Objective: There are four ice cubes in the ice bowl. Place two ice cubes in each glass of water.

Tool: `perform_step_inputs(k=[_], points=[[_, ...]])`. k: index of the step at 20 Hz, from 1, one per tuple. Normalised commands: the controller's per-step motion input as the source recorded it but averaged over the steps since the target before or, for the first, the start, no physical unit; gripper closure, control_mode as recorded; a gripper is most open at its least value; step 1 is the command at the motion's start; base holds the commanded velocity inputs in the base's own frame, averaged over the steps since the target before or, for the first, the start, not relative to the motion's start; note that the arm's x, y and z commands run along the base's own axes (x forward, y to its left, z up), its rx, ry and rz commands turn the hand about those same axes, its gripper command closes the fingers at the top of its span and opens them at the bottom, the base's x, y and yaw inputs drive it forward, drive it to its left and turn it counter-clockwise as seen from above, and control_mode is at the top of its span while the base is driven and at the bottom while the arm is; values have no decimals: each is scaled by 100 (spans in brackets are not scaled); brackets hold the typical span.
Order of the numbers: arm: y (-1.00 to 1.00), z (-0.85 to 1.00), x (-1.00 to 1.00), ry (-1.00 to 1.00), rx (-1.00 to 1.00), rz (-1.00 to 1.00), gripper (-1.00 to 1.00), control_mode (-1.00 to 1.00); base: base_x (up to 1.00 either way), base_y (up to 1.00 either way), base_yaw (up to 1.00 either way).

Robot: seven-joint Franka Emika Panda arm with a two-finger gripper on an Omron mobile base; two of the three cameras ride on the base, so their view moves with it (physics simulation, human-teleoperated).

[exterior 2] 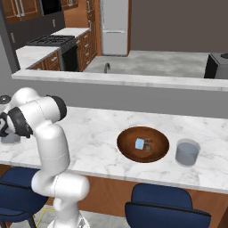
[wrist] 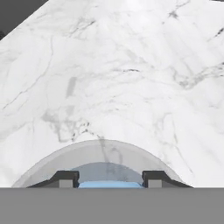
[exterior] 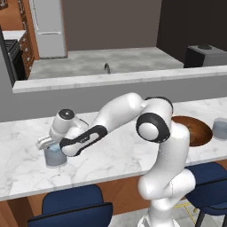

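Claw (wrist: 108, 178) apart over clear round glass (wrist: 105, 162); pale-blue cube (wrist: 109, 184) between tips; veined marble counter (wrist: 131, 65).

Counter: white marble top (exterior 2: 102, 129) beneath the tool | Seating: blue stools (exterior: 73, 206) under its near edge | Beyond: grey raised ledge (exterior: 119, 80), then a second counter with faucet (exterior 2: 106, 67) | Far wall: refrigerator (exterior 2: 115, 26), black stove (exterior 2: 55, 44), wood cabinets (exterior 2: 22, 13).

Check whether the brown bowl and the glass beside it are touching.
Apart. In the right base view, a strip of bare marble counter shows between the ice bowl and the glass.
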Motion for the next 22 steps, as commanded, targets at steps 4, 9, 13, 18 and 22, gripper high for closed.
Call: perform_step_inputs(k=[4, 9, 13, 18, 22], points=[[5, 0, -47, 0, 0, 0, -100, -100, 0, 0, 0], [-4, -4, -38, 0, 0, -3, -100, -100, 0, 0, 0], [-36, -1, 0, -14, 0, -5, -100, -100, 0, 0, 0], [-34, -12, 12, -27, 0, -5, -100, -100, 0, 0, 0], [-29, -16, 2, -23, 0, -4, 100, -100, 0, 0, 0]])
